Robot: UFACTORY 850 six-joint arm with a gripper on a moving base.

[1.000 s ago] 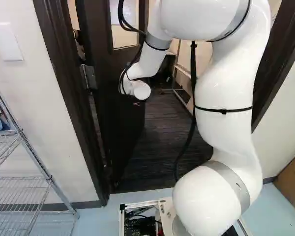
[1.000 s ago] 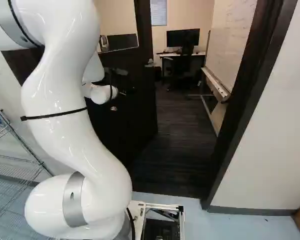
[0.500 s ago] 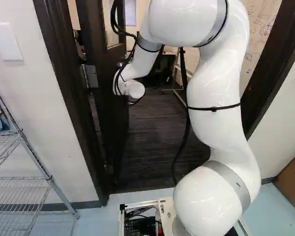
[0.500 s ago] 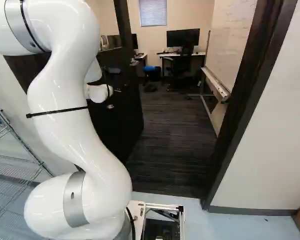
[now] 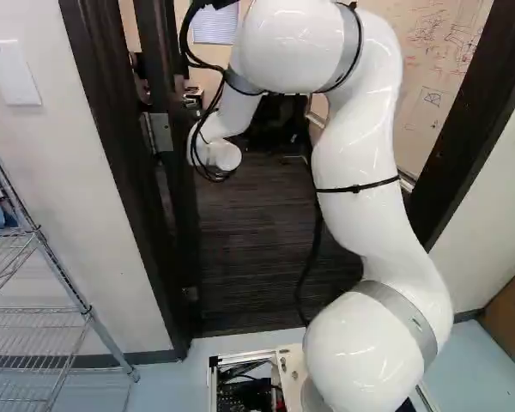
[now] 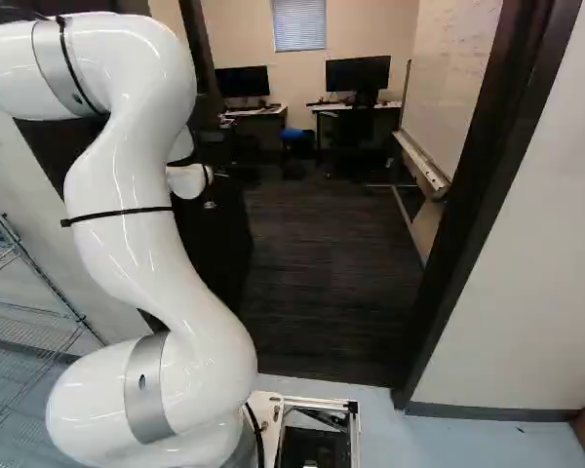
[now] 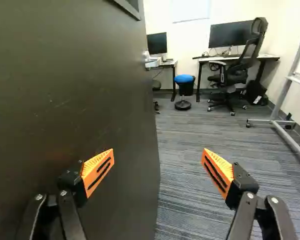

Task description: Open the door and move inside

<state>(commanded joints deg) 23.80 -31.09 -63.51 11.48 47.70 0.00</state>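
Metal hinge (image 5: 160, 133) at the left of the left base view; next, the door (image 5: 184, 210), dark, plain-faced, swung inward, nearly edge-on in that view (silver handle (image 7: 152, 61) near its free edge); right of it, the white arm (image 5: 356, 150), upright from its joint, bent over at the top, wrist low beside the door. Black gripper (image 7: 158, 162), orange pads (image 7: 96, 171) spread wide; one finger before the door's face, the other before grey carpet (image 7: 182, 200).

The grey striped carpet (image 7: 185, 150) bears two desks (image 7: 270, 57), a black chair (image 7: 237, 75) and a blue-topped stool (image 7: 184, 79).
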